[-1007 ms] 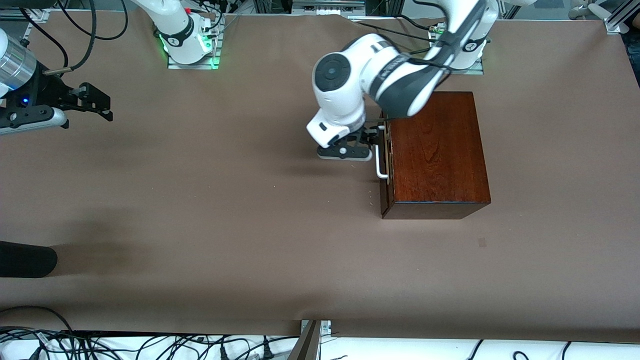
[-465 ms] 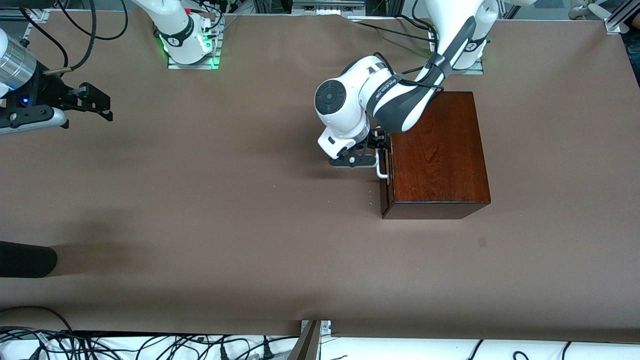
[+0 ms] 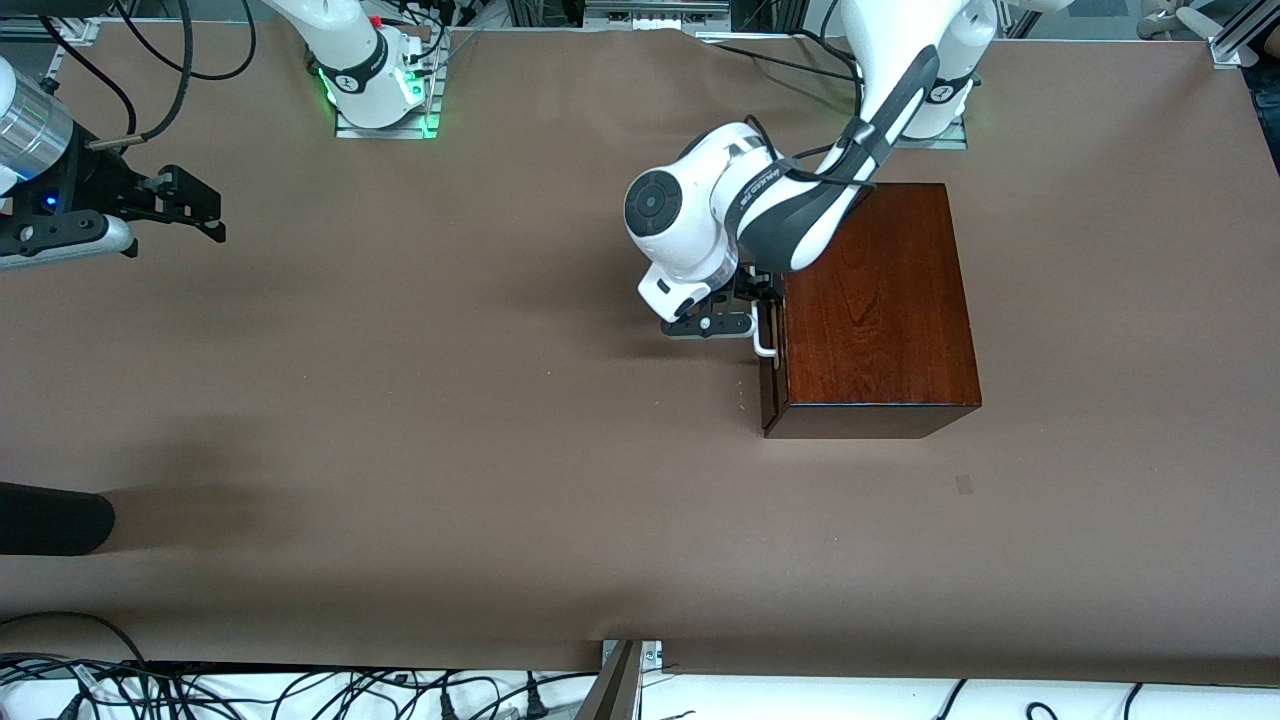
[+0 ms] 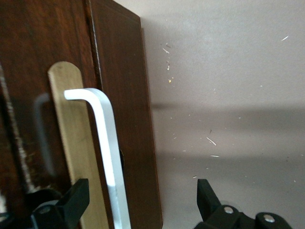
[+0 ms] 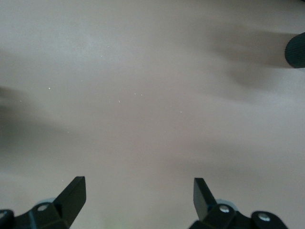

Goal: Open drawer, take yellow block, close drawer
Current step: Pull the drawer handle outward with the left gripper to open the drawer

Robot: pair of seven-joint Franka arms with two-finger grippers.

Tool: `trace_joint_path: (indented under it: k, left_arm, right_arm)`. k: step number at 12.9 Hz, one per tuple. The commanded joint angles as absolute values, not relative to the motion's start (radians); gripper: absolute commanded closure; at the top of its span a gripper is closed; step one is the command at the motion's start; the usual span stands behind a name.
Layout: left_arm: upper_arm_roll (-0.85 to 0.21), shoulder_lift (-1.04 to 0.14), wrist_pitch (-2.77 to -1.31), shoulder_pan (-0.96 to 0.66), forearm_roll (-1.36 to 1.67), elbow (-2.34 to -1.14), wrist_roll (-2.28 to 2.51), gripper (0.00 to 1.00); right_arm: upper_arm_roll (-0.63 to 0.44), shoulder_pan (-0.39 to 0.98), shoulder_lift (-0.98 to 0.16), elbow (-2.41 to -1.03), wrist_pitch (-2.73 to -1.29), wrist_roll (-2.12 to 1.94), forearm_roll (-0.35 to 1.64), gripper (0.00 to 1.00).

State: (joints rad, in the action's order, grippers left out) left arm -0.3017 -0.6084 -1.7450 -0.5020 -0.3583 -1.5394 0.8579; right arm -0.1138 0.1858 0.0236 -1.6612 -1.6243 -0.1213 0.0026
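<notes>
The dark reddish-brown wooden box [image 3: 875,300] stands near the left arm's base. Its drawer [image 3: 769,385] is shut, with the dark front facing the right arm's end of the table. The white bar handle [image 3: 762,345] shows close up in the left wrist view [image 4: 108,143]. My left gripper [image 3: 757,295] is open at the drawer front [image 4: 121,95], and the handle lies between its fingers [image 4: 76,198] without being gripped. My right gripper [image 3: 205,208] waits open and empty above the table at the right arm's end [image 5: 138,195]. The yellow block is hidden.
A black rounded object [image 3: 50,518] juts in over the table at the right arm's end, nearer the front camera; it also shows in the right wrist view [image 5: 296,50]. Cables [image 3: 300,690] lie along the table's front edge.
My left gripper has moved in toward the drawer front, so the handle now lies between its open fingers. The right arm has not moved.
</notes>
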Motion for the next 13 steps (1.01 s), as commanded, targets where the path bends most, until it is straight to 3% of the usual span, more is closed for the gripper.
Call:
trace_joint_path:
  k: [1, 13]
  left_arm:
    - [-0.305, -0.621, -1.747, -0.518, -0.391, -1.536, 0.887, 0.00]
    - [-0.313, -0.666, -2.041, -0.545, -0.370, -1.517, 1.000, 0.00]
  right_arm:
    - [-0.115, 0.184, 0.023, -1.647, -1.609, -0.126, 0.018, 0.00]
    - [-0.115, 0.184, 0.023, -1.647, -1.609, -0.127, 0.018, 0.00]
